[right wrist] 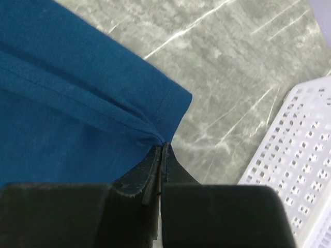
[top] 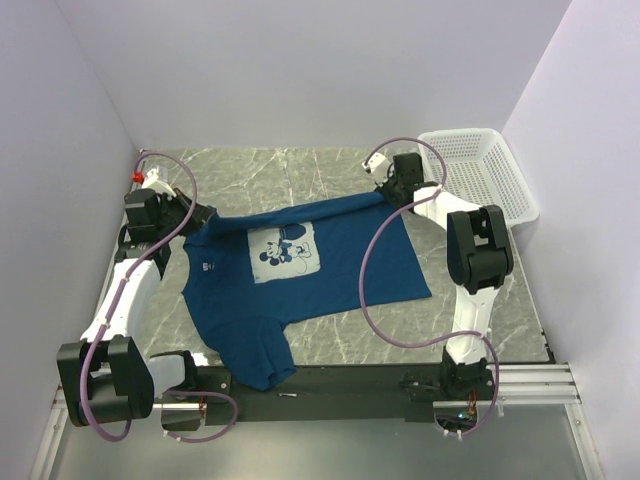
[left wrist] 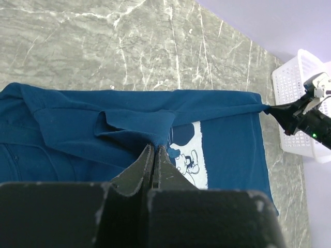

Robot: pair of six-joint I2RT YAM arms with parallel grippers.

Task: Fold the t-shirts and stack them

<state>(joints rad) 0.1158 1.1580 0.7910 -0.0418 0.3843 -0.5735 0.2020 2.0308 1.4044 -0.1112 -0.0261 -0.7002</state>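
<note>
T-shirt [top: 300,295], deep blue, lies spread on the grey marbled table [top: 290,170] between the two arms, with its white cartoon print [top: 283,252] facing up. Its far edge is drawn into a taut line running from one gripper to the other, and a fold of cloth rides up along that line. At the near side one sleeve [top: 262,362] spills over the table edge onto the black rail [top: 350,378] by the arm bases.

The left gripper [top: 203,214] sits at the shirt's far left corner; in its wrist view its fingers [left wrist: 147,160] are pressed together with a pinch of blue cloth caught at the tips — the fabric puckers up into them. The right gripper [top: 386,192] is at the far right corner, and in its own wrist view its fingers [right wrist: 155,163] are likewise closed on the stitched hem right at the corner, the cloth gathered into creases where it enters them.

A white perforated basket [top: 482,172] stands in the far right corner of the table, just beyond the right gripper and apart from the shirt.
</note>
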